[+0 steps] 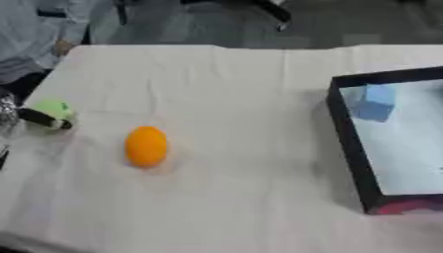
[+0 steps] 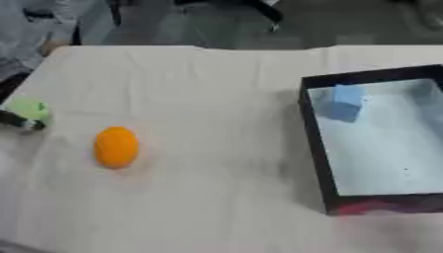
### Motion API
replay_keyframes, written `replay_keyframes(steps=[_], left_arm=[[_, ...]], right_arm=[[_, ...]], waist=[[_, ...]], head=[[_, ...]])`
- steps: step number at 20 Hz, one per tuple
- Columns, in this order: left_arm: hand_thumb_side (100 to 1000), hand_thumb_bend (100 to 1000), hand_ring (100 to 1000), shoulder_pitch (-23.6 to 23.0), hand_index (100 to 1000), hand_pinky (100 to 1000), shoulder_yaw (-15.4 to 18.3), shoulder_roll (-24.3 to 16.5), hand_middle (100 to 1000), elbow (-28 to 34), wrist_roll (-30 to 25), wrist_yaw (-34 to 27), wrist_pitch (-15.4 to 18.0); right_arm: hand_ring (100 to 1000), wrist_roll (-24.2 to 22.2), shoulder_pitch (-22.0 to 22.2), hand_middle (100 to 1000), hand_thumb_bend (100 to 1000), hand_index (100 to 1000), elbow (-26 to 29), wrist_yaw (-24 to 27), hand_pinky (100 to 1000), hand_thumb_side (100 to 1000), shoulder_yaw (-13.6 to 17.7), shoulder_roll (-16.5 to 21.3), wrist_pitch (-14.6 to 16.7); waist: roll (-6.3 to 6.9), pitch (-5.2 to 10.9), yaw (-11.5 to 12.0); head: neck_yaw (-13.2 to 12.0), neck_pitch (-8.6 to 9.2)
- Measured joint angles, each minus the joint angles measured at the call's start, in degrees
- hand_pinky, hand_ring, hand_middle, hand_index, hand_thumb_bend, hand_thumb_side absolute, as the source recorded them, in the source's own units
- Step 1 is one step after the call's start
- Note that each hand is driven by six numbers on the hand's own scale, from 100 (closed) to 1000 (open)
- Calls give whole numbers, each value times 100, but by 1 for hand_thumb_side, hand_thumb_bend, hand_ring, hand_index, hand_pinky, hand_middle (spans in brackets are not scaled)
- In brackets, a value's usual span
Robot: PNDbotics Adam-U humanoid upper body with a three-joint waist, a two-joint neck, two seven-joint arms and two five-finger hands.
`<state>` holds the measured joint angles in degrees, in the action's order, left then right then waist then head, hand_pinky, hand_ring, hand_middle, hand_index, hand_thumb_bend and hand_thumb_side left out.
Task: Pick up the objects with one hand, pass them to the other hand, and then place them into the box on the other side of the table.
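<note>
Left eye view: left hand (image 1: 34, 118) at table's (image 1: 225, 197) left edge, black finger across small green object (image 1: 54, 108). Orange oval object (image 1: 145, 146) lay nearby on cloth. Blue block (image 2: 346, 101) sat inside black box (image 2: 313, 143) at right.

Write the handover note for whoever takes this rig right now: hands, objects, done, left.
Left hand: at the table's left edge, black finger across a small green object; only part of it shows, so the grip cannot be judged.
Right hand: out of view.
Orange oval object: lying on the white cloth, left of centre, untouched.
Black-walled box: on the right side, with a blue block in its far left corner.
Done: blue block is in the box.
Left: green and orange objects both need lifting, passing to the right hand, then placing in the box.
</note>
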<state>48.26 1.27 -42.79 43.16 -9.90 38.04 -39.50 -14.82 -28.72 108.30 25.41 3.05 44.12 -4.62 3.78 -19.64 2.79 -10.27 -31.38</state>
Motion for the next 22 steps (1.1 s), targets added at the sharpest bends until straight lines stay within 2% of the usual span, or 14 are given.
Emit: replay_keyframes(steps=[1, 5, 10, 12, 15, 17, 22], left_arm=[[335, 818, 850, 0, 847, 891, 1, 4, 795, -13, 41, -11, -8], [339, 675, 846, -1, 828, 900, 32, 6, 789, -40, 204, -94, -24], [309, 443, 849, 0, 791, 901, 33, 8, 777, -49, 376, -328, 6], [286, 387, 851, 0, 775, 898, 31, 8, 775, -65, 427, -378, 2], [204, 273, 851, 0, 720, 890, 27, 8, 761, -82, 479, -406, -14], [111, 216, 844, 0, 656, 881, 22, 8, 742, -102, 495, -400, -29], [100, 207, 784, 0, 527, 859, -8, 8, 666, -134, 535, -265, -73]], right_arm=[[1000, -3, 0, 994, 582, 965, 11, -13, 986, 296, 0, 0, 3], [1000, -11, 2, 994, 581, 964, 13, -68, 987, 296, 0, -4, 9], [1000, -29, 4, 994, 580, 964, 13, -125, 988, 295, 0, -7, 7], [1000, -33, 5, 994, 580, 964, 13, -144, 988, 294, 0, -7, 6], [1000, -33, 6, 993, 581, 964, 14, -148, 988, 294, 0, -8, 7], [1000, -33, 6, 993, 581, 964, 16, -149, 988, 294, 0, -8, 7], [1000, -33, 34, 992, 580, 964, 31, -149, 989, 294, 1, -27, 7]], waist=[[0, -15, -11], [0, -40, -28], [0, -62, -32], [0, -65, -42], [0, -66, -60], [0, -66, -64], [0, -66, -65]], head=[[-11, 3], [-18, 13], [-20, 26], [-23, 28], [-37, 30], [-48, 30], [-62, 30]])
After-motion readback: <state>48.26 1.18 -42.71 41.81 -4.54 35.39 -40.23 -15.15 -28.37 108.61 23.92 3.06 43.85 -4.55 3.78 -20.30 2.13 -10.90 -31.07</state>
